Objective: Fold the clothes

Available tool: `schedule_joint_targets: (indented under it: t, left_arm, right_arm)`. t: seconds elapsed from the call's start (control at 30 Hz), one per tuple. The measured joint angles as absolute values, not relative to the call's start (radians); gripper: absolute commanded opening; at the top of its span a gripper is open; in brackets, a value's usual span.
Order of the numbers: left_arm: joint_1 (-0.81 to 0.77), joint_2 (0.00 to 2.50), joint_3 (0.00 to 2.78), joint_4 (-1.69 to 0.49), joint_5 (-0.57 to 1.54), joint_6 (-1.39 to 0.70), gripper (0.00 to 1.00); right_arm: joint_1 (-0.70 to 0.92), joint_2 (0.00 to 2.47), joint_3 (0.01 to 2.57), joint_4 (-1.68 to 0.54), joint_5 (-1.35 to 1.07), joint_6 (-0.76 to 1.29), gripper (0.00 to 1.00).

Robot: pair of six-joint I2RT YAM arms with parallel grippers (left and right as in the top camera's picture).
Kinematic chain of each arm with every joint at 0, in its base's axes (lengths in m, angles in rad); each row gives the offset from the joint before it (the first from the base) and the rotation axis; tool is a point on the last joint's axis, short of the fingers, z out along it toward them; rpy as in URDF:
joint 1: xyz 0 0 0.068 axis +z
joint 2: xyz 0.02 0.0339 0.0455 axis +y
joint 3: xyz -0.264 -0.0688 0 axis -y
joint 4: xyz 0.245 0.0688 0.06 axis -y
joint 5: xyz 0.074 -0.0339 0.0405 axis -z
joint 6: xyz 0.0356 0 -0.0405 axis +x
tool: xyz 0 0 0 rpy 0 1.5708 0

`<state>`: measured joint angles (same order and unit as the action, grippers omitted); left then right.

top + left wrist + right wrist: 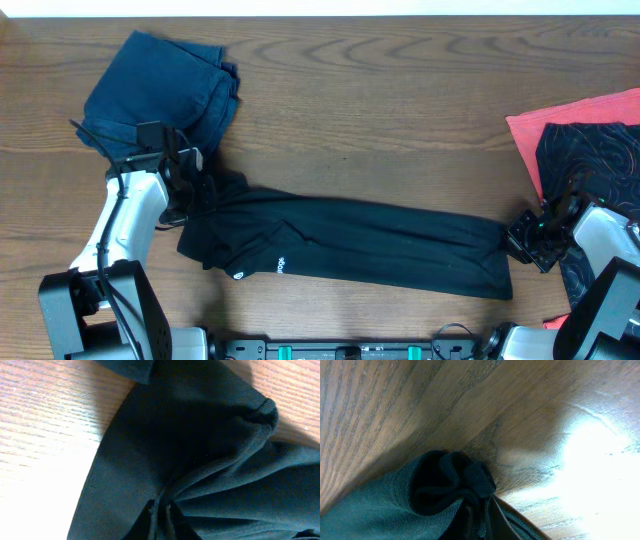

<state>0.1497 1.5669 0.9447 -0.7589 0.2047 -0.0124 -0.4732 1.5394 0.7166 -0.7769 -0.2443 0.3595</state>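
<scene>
Left gripper (203,187): jaws nearly closed, pinching a gathered bunch of black cloth. In the left wrist view, folds fan out from between the fingers.
Right gripper (520,240): also nearly closed, clamped on a small wad of the same dark cloth, which the right wrist view shows puckered at the fingertips just above the wood.
Black T-shirt (370,245): lies on the table as a long, narrow band stretched between the two grippers. It is wider and more rumpled at the left end and flatter toward the right, and sits in the near half of the table.
White logo print (281,265): small, on the left part of the shirt near its front edge.
Blue garment (160,90): loosely heaped at the far left corner, just behind the left gripper, with its lower edge touching or overlapping the shirt's left end — I cannot tell which.
Red cloth (575,120): at the right edge, partly under a dark patterned garment (600,155).
Table (400,100): brown wood grain.
</scene>
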Motion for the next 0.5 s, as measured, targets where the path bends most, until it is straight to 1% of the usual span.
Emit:
schedule_joint_targets:
  t: [0.1, 0.13, 0.2, 0.27, 0.37, 0.5]
  left_arm:
    - [0.154, 1.567, 0.945, -0.759, 0.197, -0.017, 0.55]
    - [0.155, 1.567, 0.945, -0.760, 0.200, -0.022, 0.61]
    - [0.157, 1.567, 0.945, -0.764, 0.214, -0.023, 0.65]
    - [0.157, 1.567, 0.945, -0.779, 0.235, -0.025, 0.69]
    - [0.157, 1.567, 0.945, -0.814, 0.257, -0.026, 0.70]
    - [0.157, 1.567, 0.945, -0.835, 0.294, -0.026, 0.70]
  right_arm:
    - [-0.478, 1.539, 0.717, -0.775, -0.235, 0.357, 0.22]
    - [-0.484, 1.538, 0.718, -0.776, -0.239, 0.350, 0.26]
    - [-0.498, 1.530, 0.722, -0.780, -0.263, 0.332, 0.32]
    - [-0.514, 1.504, 0.736, -0.794, -0.302, 0.304, 0.35]
    - [-0.526, 1.449, 0.759, -0.803, -0.334, 0.284, 0.40]
    - [-0.528, 1.386, 0.773, -0.795, -0.360, 0.273, 0.40]
